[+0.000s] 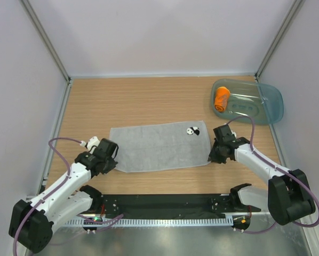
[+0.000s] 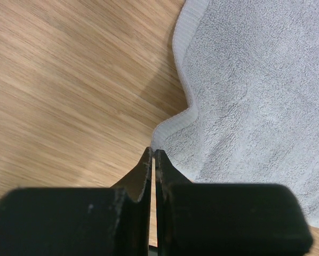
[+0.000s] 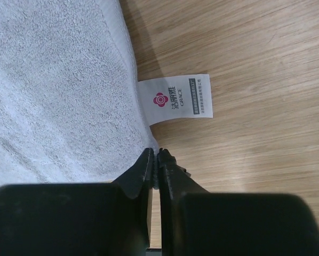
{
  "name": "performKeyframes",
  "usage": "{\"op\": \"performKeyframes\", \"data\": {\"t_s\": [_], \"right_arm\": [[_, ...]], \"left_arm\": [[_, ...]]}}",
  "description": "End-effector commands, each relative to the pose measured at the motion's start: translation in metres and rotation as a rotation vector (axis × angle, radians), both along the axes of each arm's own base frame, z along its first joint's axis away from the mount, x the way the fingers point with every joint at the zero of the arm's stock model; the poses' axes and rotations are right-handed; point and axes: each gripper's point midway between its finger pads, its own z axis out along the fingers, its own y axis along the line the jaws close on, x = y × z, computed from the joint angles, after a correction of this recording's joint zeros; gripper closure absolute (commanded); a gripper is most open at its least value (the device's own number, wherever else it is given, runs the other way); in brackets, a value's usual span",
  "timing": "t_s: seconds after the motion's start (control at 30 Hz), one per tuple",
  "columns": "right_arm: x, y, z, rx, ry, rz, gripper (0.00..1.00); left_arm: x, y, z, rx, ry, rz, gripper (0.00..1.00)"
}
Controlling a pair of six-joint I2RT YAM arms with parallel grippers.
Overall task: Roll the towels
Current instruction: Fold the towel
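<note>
The left gripper (image 2: 153,153) and right gripper (image 3: 155,156) are clamped on the grey towel's (image 1: 159,145) near corners, where shallowly held hems may be lost once rolled.

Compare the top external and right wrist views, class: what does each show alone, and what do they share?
Only the top external view shows the rolled orange towel lying in the translucent blue-green tub, the left gripper at the near-left corner of the grey towel, and a small black-and-white patch on that towel. Only the right wrist view shows the white label with a pink flower logo, beside the towel's edge. Both show the grey towel spread flat on the wooden table and the right gripper, jaws closed on its corner.
</note>
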Motion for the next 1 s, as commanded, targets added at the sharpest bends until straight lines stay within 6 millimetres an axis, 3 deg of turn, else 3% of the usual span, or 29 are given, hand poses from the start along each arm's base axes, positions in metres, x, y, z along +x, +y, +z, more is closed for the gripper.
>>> {"op": "performKeyframes", "data": {"t_s": [0.0,0.03,0.13,0.33,0.5,0.67,0.87,0.9,0.97], "right_arm": [[0.005,0.004,0.007,0.024,-0.039,-0.002,0.91],[0.005,0.004,0.008,0.024,-0.043,-0.003,0.99],[0.005,0.0,0.018,0.012,-0.065,-0.019,0.99],[-0.001,-0.011,0.041,-0.014,-0.089,-0.074,0.99],[-0.002,-0.009,0.051,0.014,-0.115,-0.095,0.99],[0.018,0.0,0.06,0.024,-0.134,-0.066,0.99],[0.058,0.007,0.081,0.005,-0.182,-0.045,0.99],[0.069,0.01,0.093,0.008,-0.211,-0.043,0.99],[0.078,0.011,0.093,-0.011,-0.199,-0.034,0.99]], "left_arm": [[0.009,0.004,0.015,0.024,-0.051,0.003,1.0],[0.01,0.005,0.018,0.025,-0.061,0.006,1.0],[0.007,0.014,0.026,0.069,-0.056,0.028,1.0],[0.007,0.01,0.038,0.038,-0.066,0.021,0.99],[0.014,0.014,0.075,0.041,-0.146,0.026,0.99],[0.026,0.011,0.09,0.055,-0.171,0.005,1.0],[0.05,0.013,0.111,0.097,-0.207,0.017,1.0],[0.054,0.017,0.113,0.1,-0.207,0.023,1.0],[0.066,0.017,0.119,0.1,-0.222,0.026,0.99]]}}
